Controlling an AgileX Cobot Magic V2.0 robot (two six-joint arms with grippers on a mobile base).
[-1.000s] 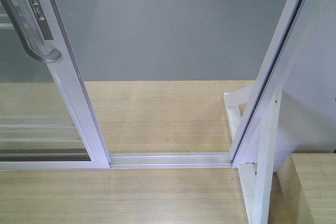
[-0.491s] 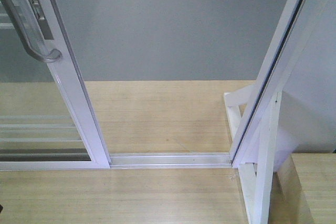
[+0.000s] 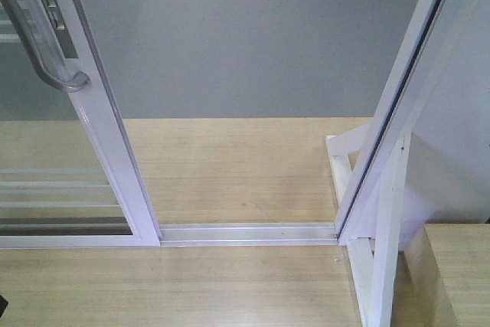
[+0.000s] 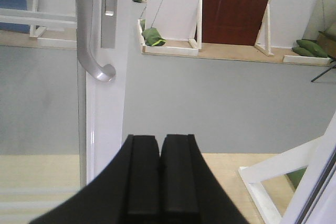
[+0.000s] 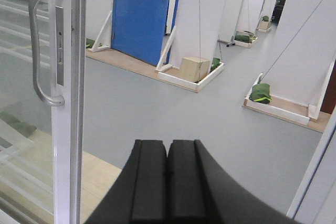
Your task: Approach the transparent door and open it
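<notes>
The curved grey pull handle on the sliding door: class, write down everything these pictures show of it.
The curved grey pull handle is a smooth, metal-looking bar, matte silver-grey. It stands upright on the white stile of the transparent door, bending in at both ends to meet the stile, beside a narrow grey lock plate. The front view shows only its lower bend, at the picture's left. Nothing touches it: the left tool and right tool, both shut, sit apart from it. The door stands slid open.
</notes>
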